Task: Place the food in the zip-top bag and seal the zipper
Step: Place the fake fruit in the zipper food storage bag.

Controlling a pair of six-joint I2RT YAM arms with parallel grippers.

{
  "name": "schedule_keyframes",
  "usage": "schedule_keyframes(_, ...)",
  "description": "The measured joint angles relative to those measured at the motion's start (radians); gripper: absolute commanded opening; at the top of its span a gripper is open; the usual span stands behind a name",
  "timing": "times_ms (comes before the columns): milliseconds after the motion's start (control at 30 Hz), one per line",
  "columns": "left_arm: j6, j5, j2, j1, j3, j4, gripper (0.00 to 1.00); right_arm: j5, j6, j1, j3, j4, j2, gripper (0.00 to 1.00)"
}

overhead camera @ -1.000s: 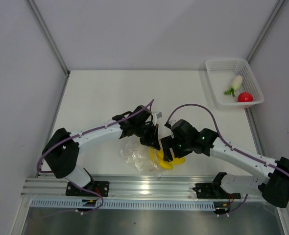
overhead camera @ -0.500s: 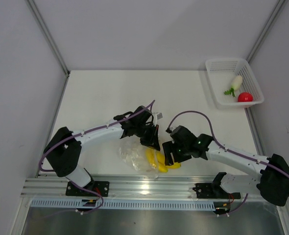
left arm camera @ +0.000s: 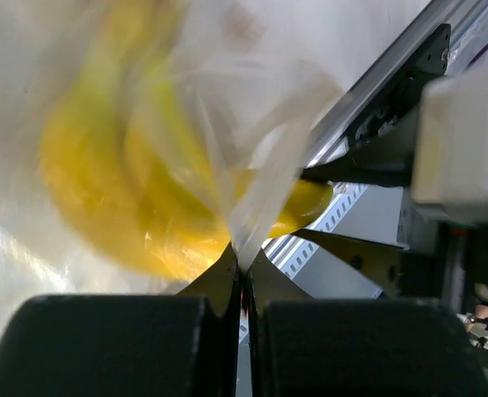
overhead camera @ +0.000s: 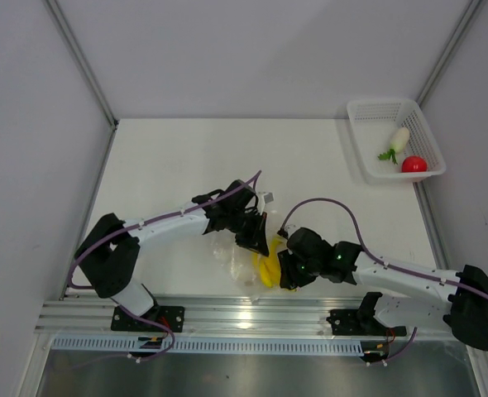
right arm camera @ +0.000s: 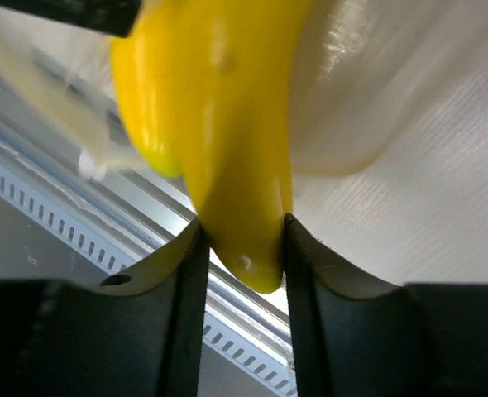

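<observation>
The clear zip-top bag lies near the table's front edge. My left gripper is shut on the bag's edge and holds it up. My right gripper is shut on the yellow banana bunch, pinching its end between both fingers at the bag's mouth. In the left wrist view the banana bunch shows blurred through the plastic. The white radish and the round red fruit lie in the white basket at the far right. The zipper strip is too faint to make out.
The aluminium rail runs along the table's front edge, just below both grippers. Grey walls stand on the left, back and right sides.
My right gripper has moved down and toward the front edge with the banana bunch, bringing it up to the bag's mouth. My left gripper has stayed shut on the bag's edge.
</observation>
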Motion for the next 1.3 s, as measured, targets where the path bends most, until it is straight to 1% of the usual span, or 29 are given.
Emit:
schedule_keyframes(67, 0.005, 0.0, 0.0, 0.001, -0.004, 0.002, 0.01, 0.003, 0.0, 0.006, -0.008, 0.014, -0.032, 0.2)
schedule_keyframes(100, 0.006, 0.0, 0.0, 0.002, -0.006, 0.002, 0.01, 0.008, 0.002, 0.006, -0.013, 0.021, -0.049, 0.15)
schedule_keyframes(167, 0.006, 0.002, 0.0, 0.003, -0.008, 0.003, 0.01, 0.011, 0.006, 0.006, -0.027, 0.031, -0.082, 0.0)
schedule_keyframes(467, 0.005, 0.034, -0.002, 0.005, -0.025, 0.019, 0.01, 0.007, -0.008, 0.01, -0.062, 0.063, -0.159, 0.0)
schedule_keyframes(600, -0.006, 0.056, -0.019, 0.004, -0.025, 0.023, 0.0, 0.014, -0.018, 0.01, -0.044, 0.065, -0.146, 0.0)
schedule_keyframes(733, -0.044, 0.087, -0.058, -0.003, -0.025, 0.039, 0.01, 0.047, -0.017, 0.013, -0.003, 0.094, -0.1, 0.01)
schedule_keyframes(800, -0.075, 0.108, -0.08, -0.012, -0.025, 0.061, 0.01, 0.068, -0.01, 0.013, 0.01, 0.117, -0.087, 0.04)
schedule_keyframes(900, -0.135, 0.137, -0.109, -0.021, -0.027, 0.105, 0.01, 0.102, 0.007, 0.014, 0.02, 0.141, -0.086, 0.27)
schedule_keyframes(933, -0.159, 0.138, -0.125, -0.023, -0.037, 0.127, 0.0, 0.115, 0.016, 0.014, 0.023, 0.14, -0.087, 0.37)
schedule_keyframes(1000, -0.208, 0.141, -0.15, -0.019, -0.063, 0.164, 0.01, 0.137, 0.029, 0.014, 0.025, 0.137, -0.089, 0.48)
schedule_keyframes(1033, -0.23, 0.142, -0.16, -0.016, -0.077, 0.173, 0.0, 0.145, 0.035, 0.013, 0.025, 0.129, -0.091, 0.56)
schedule_keyframes(1167, -0.3, 0.138, -0.179, -0.01, -0.101, 0.187, 0.01, 0.171, 0.05, 0.012, 0.039, 0.071, -0.101, 0.72)
schedule_keyframes(1300, -0.371, 0.138, -0.19, -0.002, -0.107, 0.251, 0.01, 0.175, 0.064, 0.015, 0.068, 0.029, -0.16, 0.74)
